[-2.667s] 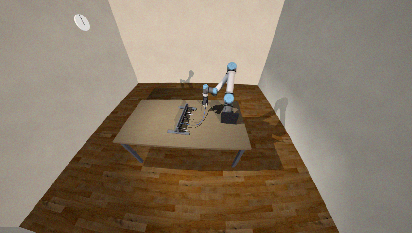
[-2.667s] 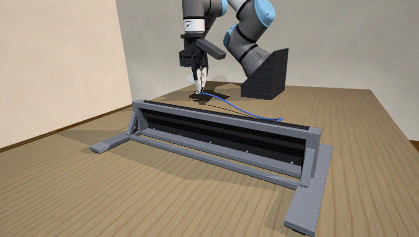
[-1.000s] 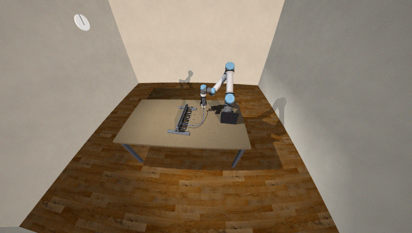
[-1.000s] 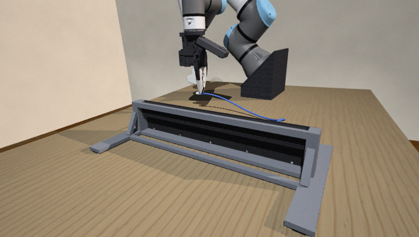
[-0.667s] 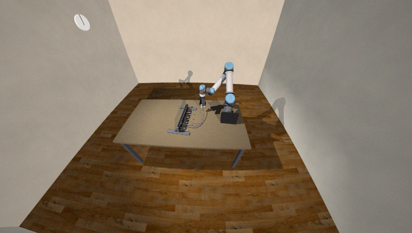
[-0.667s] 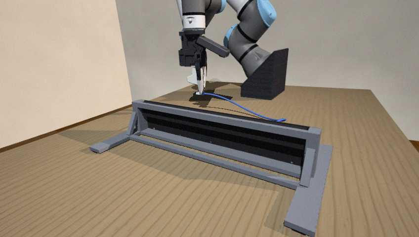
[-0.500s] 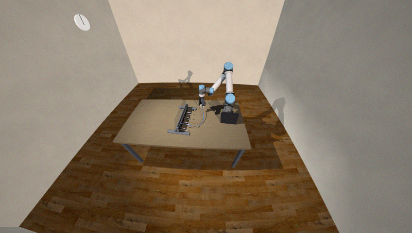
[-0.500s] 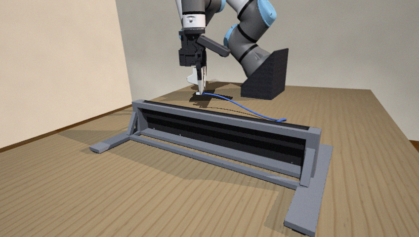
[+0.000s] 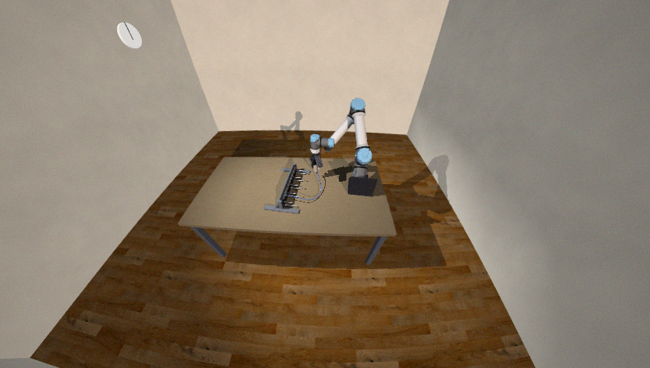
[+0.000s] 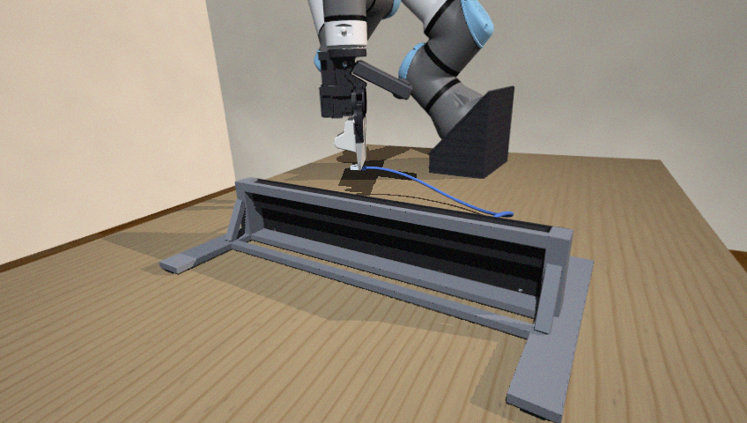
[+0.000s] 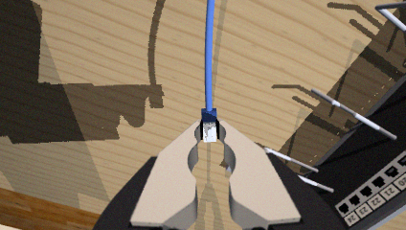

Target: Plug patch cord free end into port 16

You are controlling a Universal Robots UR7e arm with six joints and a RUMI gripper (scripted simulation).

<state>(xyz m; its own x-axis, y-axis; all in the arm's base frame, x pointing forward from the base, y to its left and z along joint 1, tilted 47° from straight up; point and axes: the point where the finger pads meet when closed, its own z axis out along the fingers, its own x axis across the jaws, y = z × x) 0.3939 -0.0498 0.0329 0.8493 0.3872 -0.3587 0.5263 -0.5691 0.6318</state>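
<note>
Rack (image 11: pixel 378 144) port labels: 21, 22, 23, 24.

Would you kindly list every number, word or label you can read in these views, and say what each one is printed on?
"24", "23", "22", "21": small tags under the ports on the rack's patch panel, wrist view, rising toward the right edge.
One more tag at the right edge is cut off, unreadable.
Top and exterior views: no readable text; the rack shows its back.
The plug in the end effector bears no marking.

pincer (image 11: pixel 210 131) above table (image 11: pixel 268 57) | rack (image 11: pixel 369 158) close right | thin rods (image 11: pixel 351 113) jut toward it
</note>
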